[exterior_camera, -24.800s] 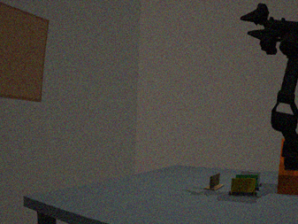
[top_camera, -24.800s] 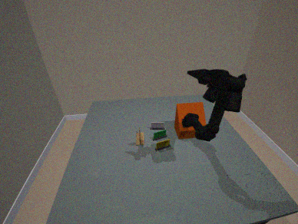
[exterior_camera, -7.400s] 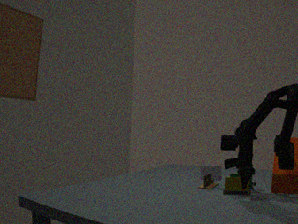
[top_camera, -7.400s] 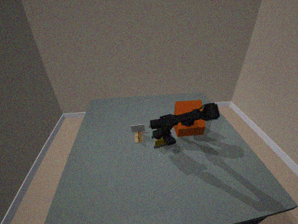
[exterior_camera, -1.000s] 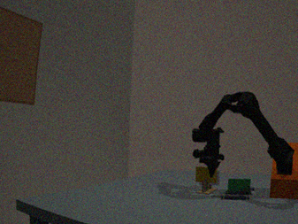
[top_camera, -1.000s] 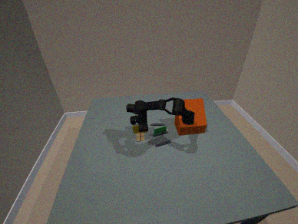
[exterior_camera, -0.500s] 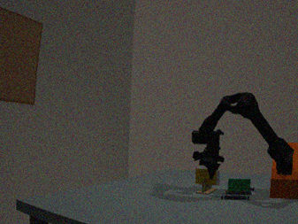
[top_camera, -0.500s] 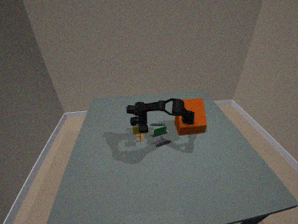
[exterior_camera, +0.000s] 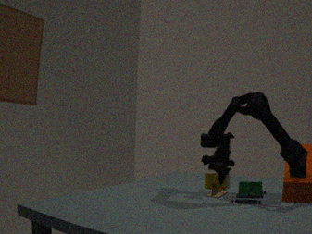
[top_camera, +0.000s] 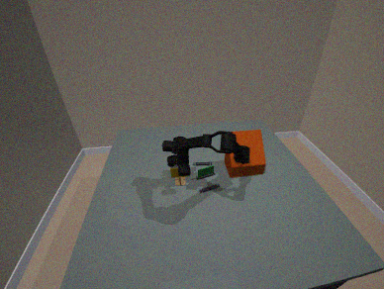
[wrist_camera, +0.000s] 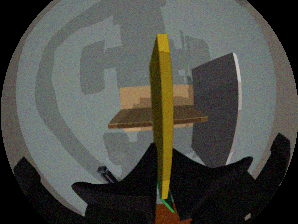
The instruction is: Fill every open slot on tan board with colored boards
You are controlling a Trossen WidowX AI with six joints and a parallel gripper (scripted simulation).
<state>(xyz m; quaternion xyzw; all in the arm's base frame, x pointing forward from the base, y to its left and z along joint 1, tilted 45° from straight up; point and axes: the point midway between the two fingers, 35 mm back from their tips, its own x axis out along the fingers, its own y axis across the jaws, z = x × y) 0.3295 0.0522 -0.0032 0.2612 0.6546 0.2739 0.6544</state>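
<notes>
So the arm [top_camera: 198, 143] [exterior_camera: 256, 106] is reaching out over the desk [top_camera: 188, 247] [exterior_camera: 195, 228], and its hand [top_camera: 183, 173] [exterior_camera: 220, 181] [wrist_camera: 157, 145] is nearly closed, pinching the yellow board [top_camera: 174, 172] [exterior_camera: 210, 181] [wrist_camera: 162, 95] upright. That board runs crosswise over the tan board [top_camera: 180, 181] [exterior_camera: 214, 190] [wrist_camera: 130, 118], which stands on its light base. Looks like the lining-up or push-down step to me; can't tell whether the notch has engaged. Next I'd check it's over the slot, then press straight down till it stops, since any tilt could jam it. The green board [top_camera: 206, 171] [exterior_camera: 250, 189] is off beside them in its holder, probably next if a slot's open.
</notes>
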